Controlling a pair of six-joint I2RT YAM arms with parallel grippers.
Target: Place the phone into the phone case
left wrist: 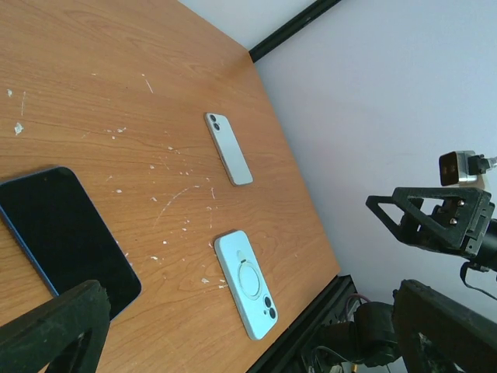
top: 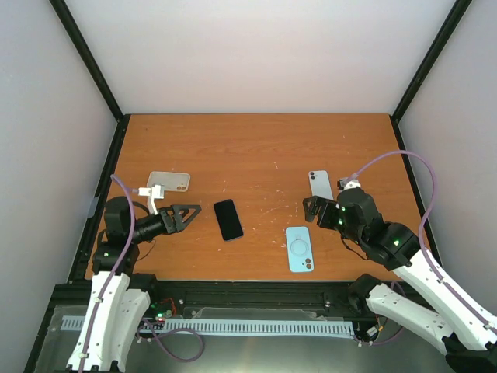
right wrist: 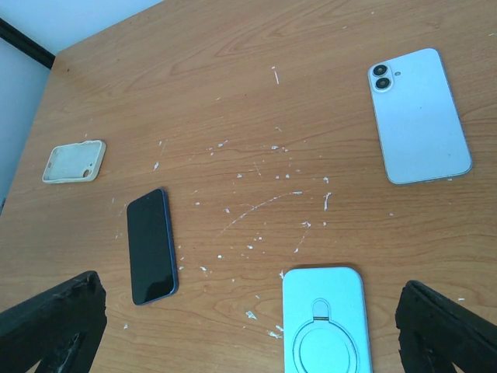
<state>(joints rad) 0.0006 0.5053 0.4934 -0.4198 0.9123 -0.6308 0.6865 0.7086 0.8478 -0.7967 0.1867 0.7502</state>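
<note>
A dark phone with a blue edge lies screen up at the table's middle front. A light blue phone lies face down to the right. A light blue case with a ring on its back lies near the front edge. A cream case lies at the left. My left gripper is open and empty, just left of the dark phone. My right gripper is open and empty, above the table between the light blue phone and the blue case.
The orange table has black frame posts at its corners and white walls round it. Its front edge runs just below the blue case. The right arm shows in the left wrist view.
</note>
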